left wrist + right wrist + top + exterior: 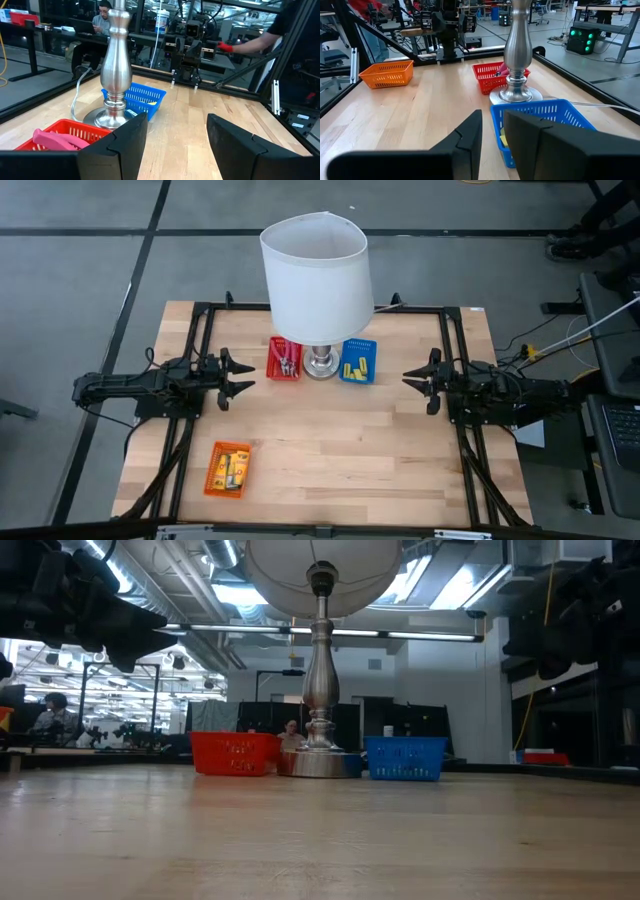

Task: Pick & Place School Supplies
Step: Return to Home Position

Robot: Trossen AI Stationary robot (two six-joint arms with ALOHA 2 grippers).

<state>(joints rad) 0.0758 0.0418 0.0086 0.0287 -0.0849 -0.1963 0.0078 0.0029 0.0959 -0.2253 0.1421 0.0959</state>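
Observation:
The red mesh basket (285, 359) holds red/pink-handled plier-like tools (52, 139). Plain yellow pieces (357, 366) lie in the blue basket (358, 361). Both baskets stand beside the lamp base (320, 364). Yellow packets with dark print (230, 470) lie in the orange basket (228, 469) near the table's near-left corner. My left gripper (250, 378) hovers open, left of the red basket, and its open fingers show in its wrist view (177, 127). My right gripper (407, 378) hovers open, right of the blue basket (540, 117); its wrist view (492, 127) shows a narrow gap between its fingers.
A tall lamp with a white shade (316, 272) and silver stem (320, 690) stands at the table's far middle, its cord (77, 100) trailing on the wood. Black rails (200, 330) frame the table. Bare wood (340, 440) lies between the arms. A person (102, 20) sits beyond the table.

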